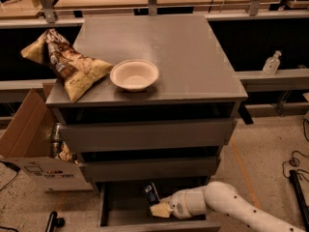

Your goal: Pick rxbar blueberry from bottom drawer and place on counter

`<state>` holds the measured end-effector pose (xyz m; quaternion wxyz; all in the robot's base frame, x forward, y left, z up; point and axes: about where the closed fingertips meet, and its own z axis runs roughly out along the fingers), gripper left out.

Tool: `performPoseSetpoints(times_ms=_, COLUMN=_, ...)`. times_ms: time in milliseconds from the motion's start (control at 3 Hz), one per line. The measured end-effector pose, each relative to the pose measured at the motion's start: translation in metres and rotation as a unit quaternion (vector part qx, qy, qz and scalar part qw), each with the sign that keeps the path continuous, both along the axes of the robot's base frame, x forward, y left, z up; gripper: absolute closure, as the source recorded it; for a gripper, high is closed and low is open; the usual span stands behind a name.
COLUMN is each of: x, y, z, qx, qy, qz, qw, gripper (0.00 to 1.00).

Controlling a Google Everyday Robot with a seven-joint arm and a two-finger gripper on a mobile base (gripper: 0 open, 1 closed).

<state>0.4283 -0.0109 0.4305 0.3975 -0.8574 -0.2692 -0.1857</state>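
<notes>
The bottom drawer (123, 208) is pulled open at the foot of the grey cabinet, and its dark floor shows. The rxbar blueberry (152, 193), a small dark bar, is being lifted, tilted, from the drawer's middle. My gripper (158, 208) reaches into the drawer from the right on a white arm, and its tip is shut on the bar's lower end. The counter (188, 57) is the cabinet's grey top.
A white bowl (134, 74) and a crinkled tan chip bag (67, 67) sit on the counter's left front. An open cardboard box (29, 146) stands on the floor at the left. A clear bottle (272, 63) stands on a ledge at the right. Cables lie at the lower right.
</notes>
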Motion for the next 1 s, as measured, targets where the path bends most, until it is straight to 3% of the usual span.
performPoseSetpoints(times_ms=333, x=-0.026, y=-0.014, z=0.088, qx=0.000, qy=-0.049, qz=0.048, qw=0.9976, gripper=1.00)
performPoseSetpoints(times_ms=667, x=-0.040, y=-0.028, z=0.179, qx=-0.036, qy=-0.086, qz=0.075, qw=0.9928, gripper=1.00)
performPoseSetpoints(times_ms=1000, x=-0.029, y=-0.045, z=0.269, qx=-0.075, qy=-0.110, qz=0.049, qw=0.9898, gripper=1.00)
